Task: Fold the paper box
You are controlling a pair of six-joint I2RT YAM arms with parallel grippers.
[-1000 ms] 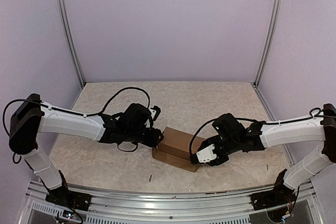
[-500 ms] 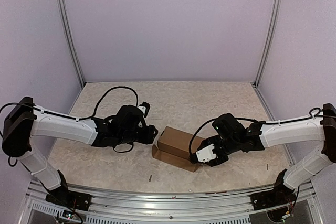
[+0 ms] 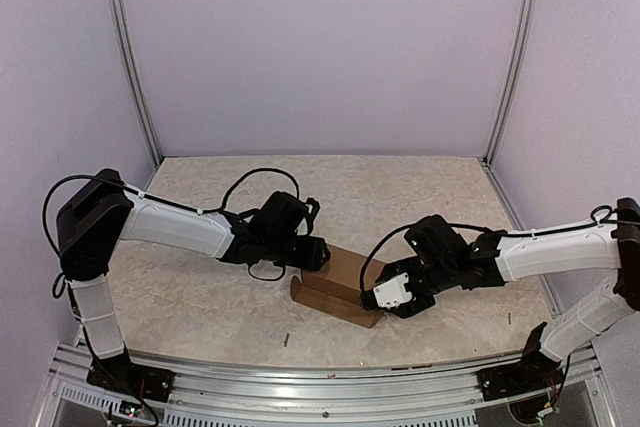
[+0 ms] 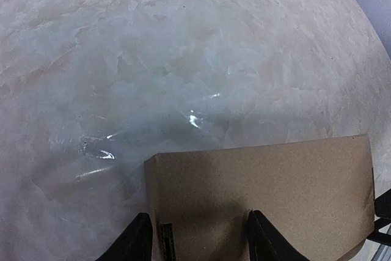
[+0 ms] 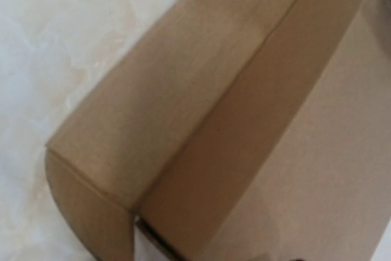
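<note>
Top view: the paper box (image 3: pixel 335 282) lies on the worktop (image 3: pixel 200 297) between both grippers. The left gripper (image 3: pixel 312 253) touches its far-left end, with the arm stretched low and the wrist angled down. The right gripper (image 3: pixel 385 297) meets the near-right end, its forearm almost level. Uneven pushing could skid or twist the box.

Left wrist: the gripper (image 4: pixel 197 218) is released, its fingers (image 4: pixel 139 239) parted over the brown top panel just ahead of them. Pressing hard may dent it.

Right wrist: cardboard fills most of the view ahead of the gripper. I cannot tell whether it grips. The flap edge looks untucked and may spring open.
</note>
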